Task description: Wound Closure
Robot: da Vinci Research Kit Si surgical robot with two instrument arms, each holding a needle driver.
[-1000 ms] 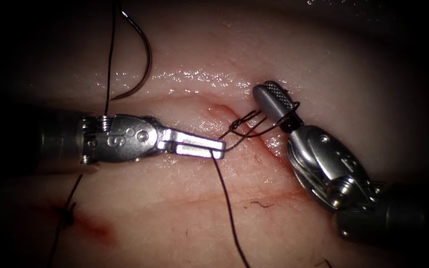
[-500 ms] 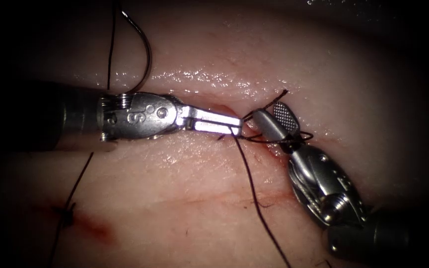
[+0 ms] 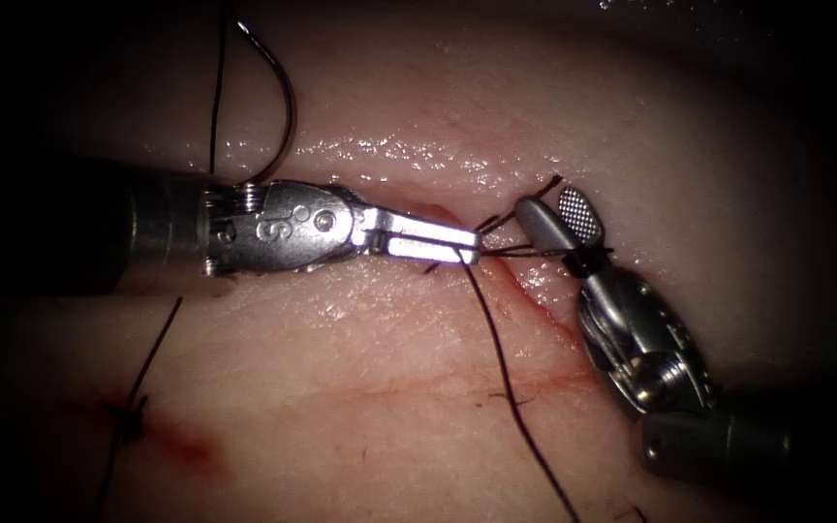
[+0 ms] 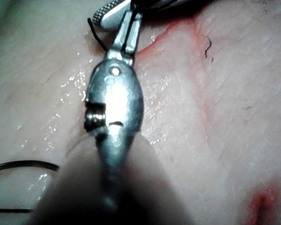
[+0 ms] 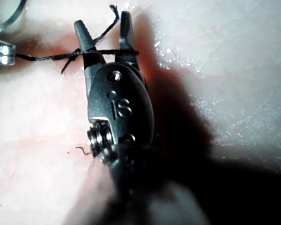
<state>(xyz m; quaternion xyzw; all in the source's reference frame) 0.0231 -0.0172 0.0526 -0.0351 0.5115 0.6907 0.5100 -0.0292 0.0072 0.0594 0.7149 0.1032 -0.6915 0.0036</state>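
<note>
The left tool [image 3: 467, 250] lies level across the tissue [image 3: 360, 368], its jaws pressed together on the thread [image 3: 506, 378] at their very tips. From that grip one strand runs down and away over the tissue below the tool, and short strands run straight across to the right tool [image 3: 559, 215]. In the left wrist view the left tool [image 4: 128, 33] shows the same closed, narrow jaws.

The right tool stands just beyond the left tool's tips, its jaws apart and gripping nothing. The thread is looped around its neck at the base of the jaws; in the right wrist view the strand [image 5: 51, 56] crosses both jaws of the right tool [image 5: 105, 35], and a short free end [image 5: 113, 14] rises between them.

The needle [image 3: 283, 92] lies free on the tissue above and behind the left tool's wrist, held by neither tool and not in the tissue; its lower end passes behind the tool body. A second strand hangs beside it.

The cut [image 3: 525, 300] runs beneath both tool tips, edged with red fluid [image 3: 549, 324]. A knotted stitch [image 3: 130, 418] with a red patch [image 3: 191, 447] sits well below the left tool's shaft.
</note>
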